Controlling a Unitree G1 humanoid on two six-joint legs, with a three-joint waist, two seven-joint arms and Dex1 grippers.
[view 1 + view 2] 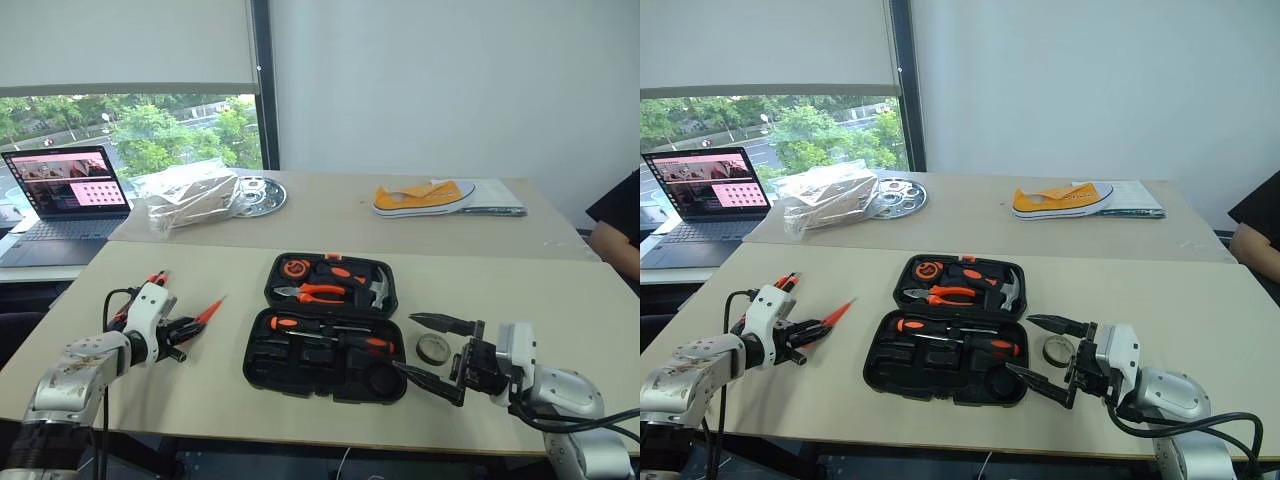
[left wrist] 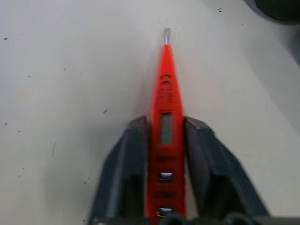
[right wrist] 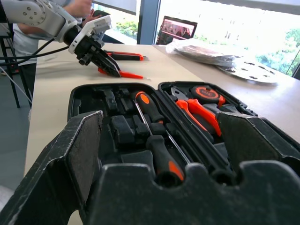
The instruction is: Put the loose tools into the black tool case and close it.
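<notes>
Gripping the tester (image 2: 166,126) between its two fingers (image 2: 125,164), the left gripper (image 1: 190,325) sits low over the table (image 1: 560,310), left of the open case (image 1: 325,335). The tester's orange body sticks out past the fingertips, its metal tip pointing toward the case and close to the tabletop; whether it touches the surface cannot be told. Just behind that gripper, the knife (image 3: 123,56) lies on the table.

The case lies flat with its lid folded back. In the lid half sit the pliers (image 1: 318,292), the hammer (image 1: 378,288) and an orange round tape measure (image 1: 295,267). In the near half, two screwdrivers (image 1: 330,332) rest in the moulded slots.

The right gripper (image 1: 432,350) hangs at the case's right edge with its fingers spread wide and nothing between them. The tape roll (image 1: 433,348) lies on the table just right of the case, between those spread fingers as seen from the head.
</notes>
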